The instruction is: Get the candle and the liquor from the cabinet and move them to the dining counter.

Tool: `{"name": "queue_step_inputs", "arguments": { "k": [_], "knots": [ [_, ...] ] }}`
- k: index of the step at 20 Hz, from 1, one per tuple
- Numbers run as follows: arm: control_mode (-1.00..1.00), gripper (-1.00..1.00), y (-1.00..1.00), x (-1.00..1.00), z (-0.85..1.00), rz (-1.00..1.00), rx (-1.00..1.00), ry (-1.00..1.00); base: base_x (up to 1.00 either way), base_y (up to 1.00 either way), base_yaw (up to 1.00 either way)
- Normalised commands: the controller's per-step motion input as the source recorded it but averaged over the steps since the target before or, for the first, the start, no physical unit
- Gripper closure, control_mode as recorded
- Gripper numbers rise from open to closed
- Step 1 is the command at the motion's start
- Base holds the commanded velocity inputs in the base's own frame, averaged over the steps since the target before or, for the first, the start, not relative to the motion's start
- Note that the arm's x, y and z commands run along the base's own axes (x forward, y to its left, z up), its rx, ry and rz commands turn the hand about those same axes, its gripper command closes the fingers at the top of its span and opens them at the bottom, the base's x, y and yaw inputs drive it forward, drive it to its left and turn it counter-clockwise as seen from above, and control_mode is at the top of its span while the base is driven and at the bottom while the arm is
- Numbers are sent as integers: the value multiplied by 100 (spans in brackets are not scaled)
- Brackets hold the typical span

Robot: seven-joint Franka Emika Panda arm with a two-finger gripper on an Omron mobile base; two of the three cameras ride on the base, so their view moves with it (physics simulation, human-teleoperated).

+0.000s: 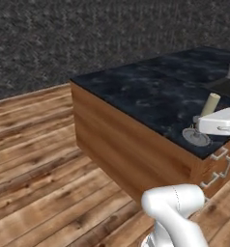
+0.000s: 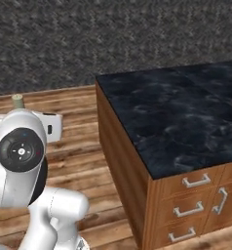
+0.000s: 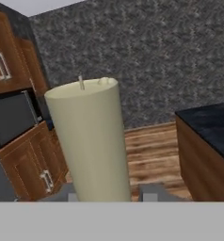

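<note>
one candle (image 3: 88, 141) is seen close up in the hand view: a thick cream-white stick with a flat top, a short pale wick standing off-centre, and a slight lean to one side. in the left base view the same candle (image 1: 210, 104) appears as a short cream stick tilted to the right, and beneath it a round silvery-grey base of the holder (image 1: 196, 137) is seen over the near corner of the dining counter (image 1: 136, 91); whether the base touches the marble cannot be told. in the right base view just the tip of the candle (image 2: 17, 101) is visible above the white arm.

the gripper (image 3: 113, 194) is open around the candle: in the hand view a grey finger tip (image 3: 151, 193) is seen at either side of the stick's lower end, the right one clear of it. in the left base view the white hand is seen just beside the stick, above the holder's base.

one dining counter is counted, with a black white-veined marble top and brown wooden sides. three drawers with metal handles (image 2: 196, 181) are counted on its end in the right base view, plus one upright handle beside them. one microwave (image 3: 12, 117) is seen in the hand view, set among brown wooden cabinets (image 3: 36, 164). a wooden plank floor (image 1: 35, 159) and a dark speckled wall (image 1: 88, 34) are seen around the counter.
</note>
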Motion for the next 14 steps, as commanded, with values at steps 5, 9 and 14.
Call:
{"name": "queue_step_inputs", "arguments": {
  "k": [5,9,14],
  "knots": [
    [100,100,0,0,0,0,0,0,51,70,-16],
    [100,100,0,0,0,0,0,0,54,64,-20],
    [100,100,0,0,0,0,0,0,57,60,-24]
  ]
}}
